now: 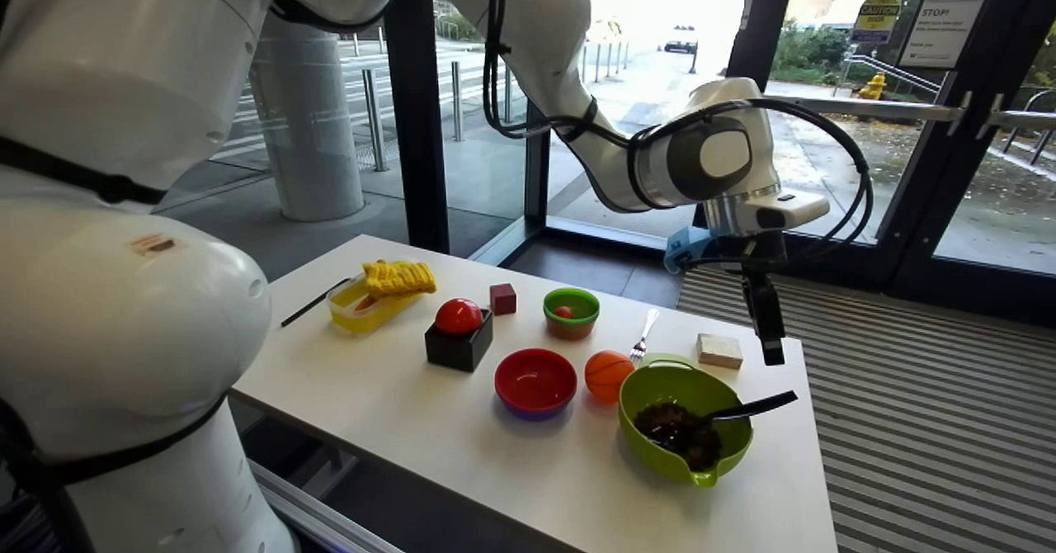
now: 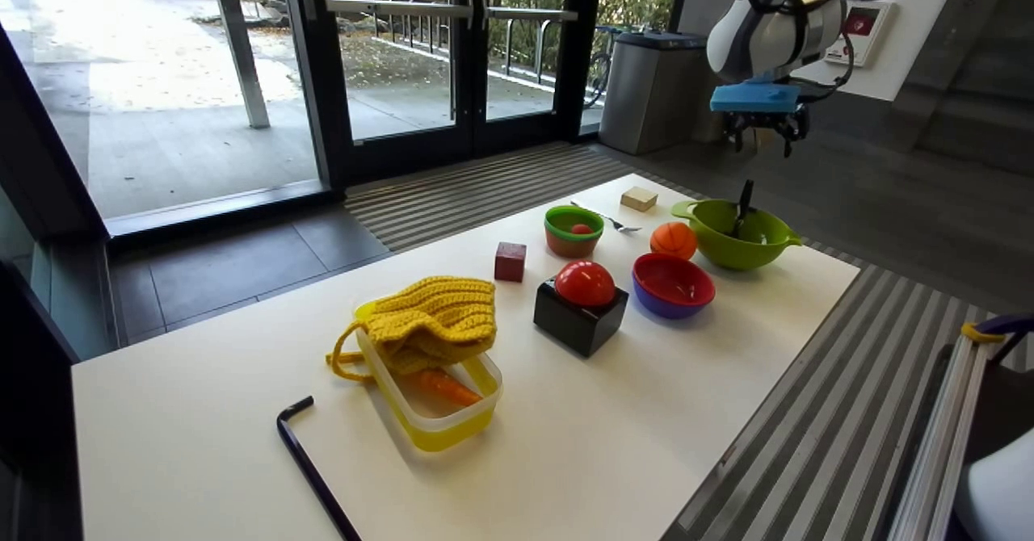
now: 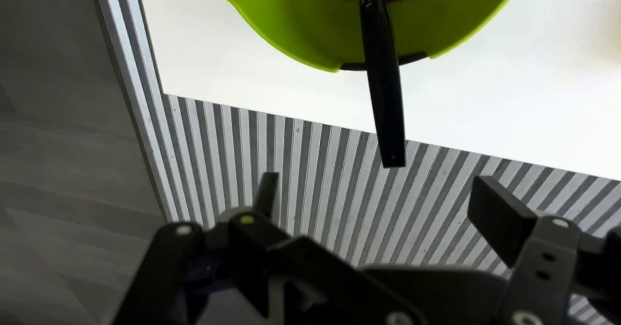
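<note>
Nearest gripper (image 2: pixel 762 146): 1 black handle (image 3: pixel 382 80), 1 big green bowl (image 2: pixel 731 255). Farther: 2 smaller bowls (image 2: pixel 666 304) (nesting unclear), 2 blocks (image 2: pixel 510 262), 1 orange ball (image 2: pixel 673 241), 1 red item (image 2: pixel 581 229), 1 fork (image 1: pixel 638 348), 1 domed box (image 2: pixel 577 316), 1 container (image 2: pixel 448 436), 1 carrot (image 2: pixel 449 387), 1 knit piece (image 2: pixel 440 319), 1 black rod (image 2: pixel 315 476).

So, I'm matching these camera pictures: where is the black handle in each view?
In an exterior view: black handle at lower right, slanting up to the right.
In an exterior view: black handle right of centre, a little above mid-height, nearly upright.
In the wrist view: black handle right of centre, from the top edge to just below mid-height.
Shared landmark: the green bowl, which the black handle sticks out of in all three.
</note>
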`<state>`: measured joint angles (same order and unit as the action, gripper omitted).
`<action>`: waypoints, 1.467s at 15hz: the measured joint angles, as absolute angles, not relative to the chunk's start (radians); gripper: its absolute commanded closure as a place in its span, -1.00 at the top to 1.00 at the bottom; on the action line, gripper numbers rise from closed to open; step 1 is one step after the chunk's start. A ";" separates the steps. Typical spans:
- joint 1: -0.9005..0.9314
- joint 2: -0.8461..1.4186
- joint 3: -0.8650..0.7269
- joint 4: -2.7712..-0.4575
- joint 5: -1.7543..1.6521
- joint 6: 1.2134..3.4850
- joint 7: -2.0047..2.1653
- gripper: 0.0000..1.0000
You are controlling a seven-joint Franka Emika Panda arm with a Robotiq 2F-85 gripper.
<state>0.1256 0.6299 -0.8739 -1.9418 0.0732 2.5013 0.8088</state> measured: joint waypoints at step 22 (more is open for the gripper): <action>-0.306 0.737 -0.534 -1.703 0.023 2.441 0.600 1.00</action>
